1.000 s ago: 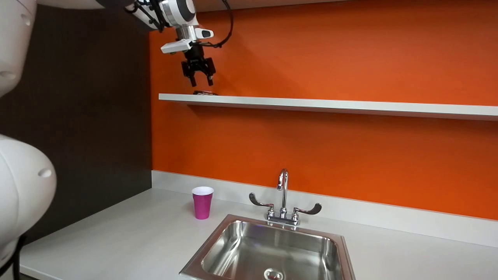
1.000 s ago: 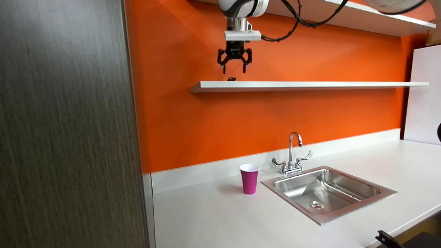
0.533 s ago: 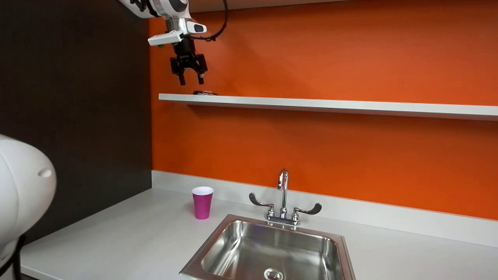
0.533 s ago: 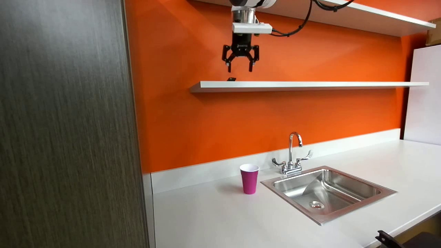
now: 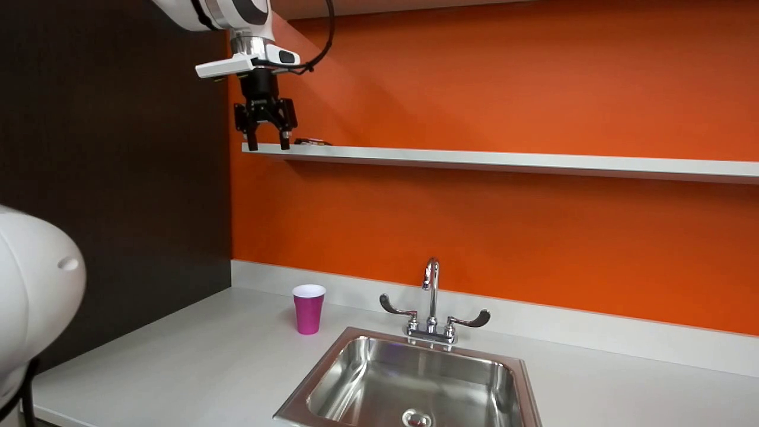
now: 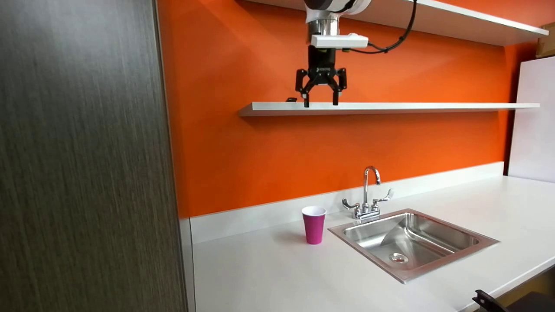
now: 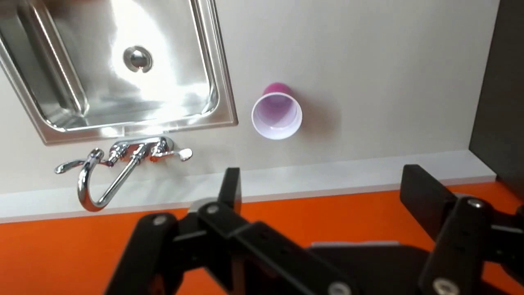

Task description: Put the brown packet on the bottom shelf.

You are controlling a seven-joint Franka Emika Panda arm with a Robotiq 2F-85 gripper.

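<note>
The brown packet is a small dark flat thing lying on the bottom shelf near its end, in both exterior views, packet [image 5: 312, 142] and packet [image 6: 291, 99]. The bottom shelf is the long pale ledge on the orange wall, shelf [image 5: 474, 158] and shelf [image 6: 403, 106]. My gripper [image 5: 269, 147] is open and empty. Its fingertips overlap the shelf's front edge in both exterior views, apart from the packet; the gripper [image 6: 321, 105] hangs in front of the shelf. In the wrist view the gripper [image 7: 321, 174] has wide-apart fingers with nothing between them, and the packet does not show.
A pink cup [image 5: 308, 311] stands upright on the light grey countertop [image 5: 195, 350] below. A steel sink [image 6: 407, 277] with a faucet [image 6: 366, 190] is beside it. An upper shelf [image 6: 477, 21] is above the arm. A dark panel [image 5: 130, 178] borders the side.
My open gripper has moved from above the packet out in front of the shelf, away from the wall, and is lower now. The packet stays where it was on the shelf.
</note>
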